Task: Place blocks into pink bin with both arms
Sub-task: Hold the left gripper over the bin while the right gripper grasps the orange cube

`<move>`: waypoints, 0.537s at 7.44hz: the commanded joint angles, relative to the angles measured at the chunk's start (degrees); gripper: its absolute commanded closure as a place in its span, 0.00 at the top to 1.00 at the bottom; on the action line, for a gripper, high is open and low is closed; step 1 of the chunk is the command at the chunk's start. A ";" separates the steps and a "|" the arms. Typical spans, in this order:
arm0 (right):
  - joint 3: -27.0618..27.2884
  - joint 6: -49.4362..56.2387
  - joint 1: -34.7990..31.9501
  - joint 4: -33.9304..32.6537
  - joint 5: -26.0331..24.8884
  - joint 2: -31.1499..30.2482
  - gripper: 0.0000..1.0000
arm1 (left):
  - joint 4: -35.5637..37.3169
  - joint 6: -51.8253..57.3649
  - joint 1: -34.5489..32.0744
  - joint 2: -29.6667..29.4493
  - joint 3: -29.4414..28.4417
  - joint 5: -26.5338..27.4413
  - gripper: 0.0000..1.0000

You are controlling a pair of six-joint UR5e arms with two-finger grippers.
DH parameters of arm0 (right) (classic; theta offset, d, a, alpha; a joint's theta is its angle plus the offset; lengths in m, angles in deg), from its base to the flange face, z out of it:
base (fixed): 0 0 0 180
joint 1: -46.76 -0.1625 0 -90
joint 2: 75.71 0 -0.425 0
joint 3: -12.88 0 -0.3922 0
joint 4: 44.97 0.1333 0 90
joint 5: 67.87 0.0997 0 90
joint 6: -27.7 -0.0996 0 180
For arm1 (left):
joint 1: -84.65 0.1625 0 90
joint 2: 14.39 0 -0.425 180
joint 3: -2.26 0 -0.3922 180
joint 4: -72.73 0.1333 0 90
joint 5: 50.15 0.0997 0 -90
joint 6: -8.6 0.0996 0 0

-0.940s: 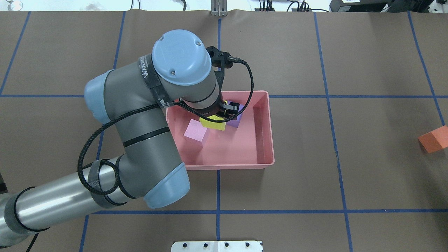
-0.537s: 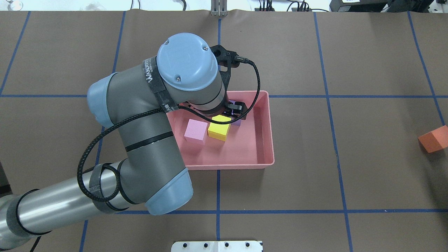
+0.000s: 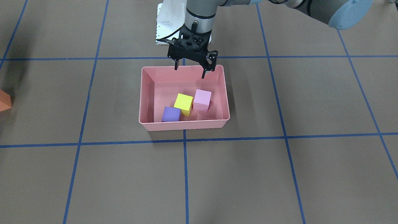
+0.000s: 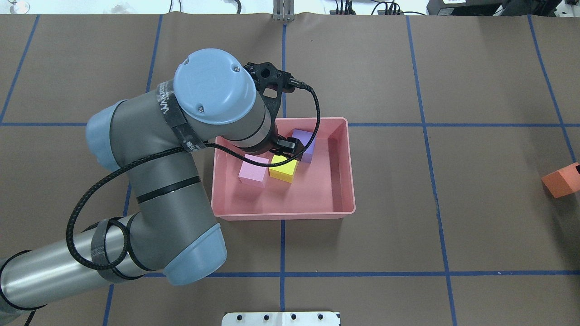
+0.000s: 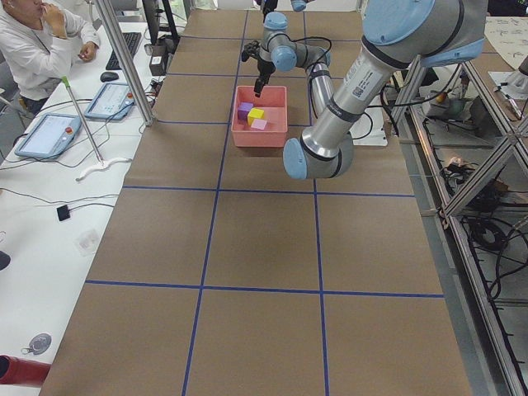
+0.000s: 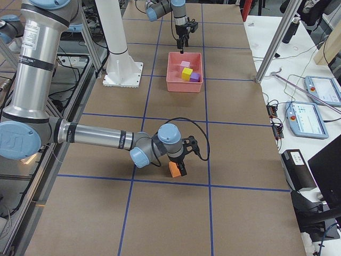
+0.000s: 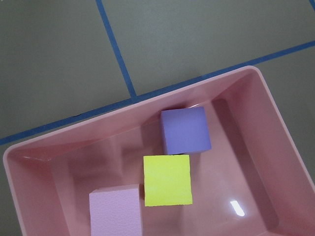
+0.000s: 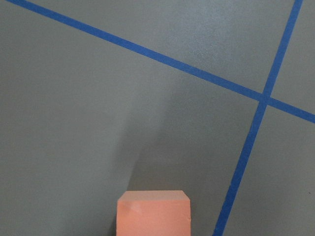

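The pink bin (image 3: 183, 125) holds the light pink block (image 3: 202, 100), the yellow block (image 3: 183, 101) and the purple block (image 3: 171, 114), which sit close together. My left gripper (image 3: 190, 72) hangs open and empty above the bin. The left wrist view looks down on the purple block (image 7: 185, 130), yellow block (image 7: 167, 179) and pink block (image 7: 115, 211). The orange block (image 4: 561, 181) lies on the table far to the right. My right gripper (image 6: 180, 166) is right at the orange block (image 6: 172, 170); I cannot tell whether it is open or shut. The right wrist view shows that block (image 8: 153, 214) close below.
Brown paper with blue tape lines covers the table (image 4: 453, 226). The white pedestal base (image 3: 169, 18) stands behind the bin. An operator (image 5: 37, 49) sits at the side desk.
The left gripper let go of the yellow block, which now lies flat beside the pink one. The left arm rose and drew back to the left. A black gripper part now shows by the orange block.
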 commanded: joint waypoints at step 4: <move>-3.40 -7.81 5.83 6.91 -3.06 0.42 1.00 | -0.17 0.12 0.09 0.08 -0.06 0.01 1.00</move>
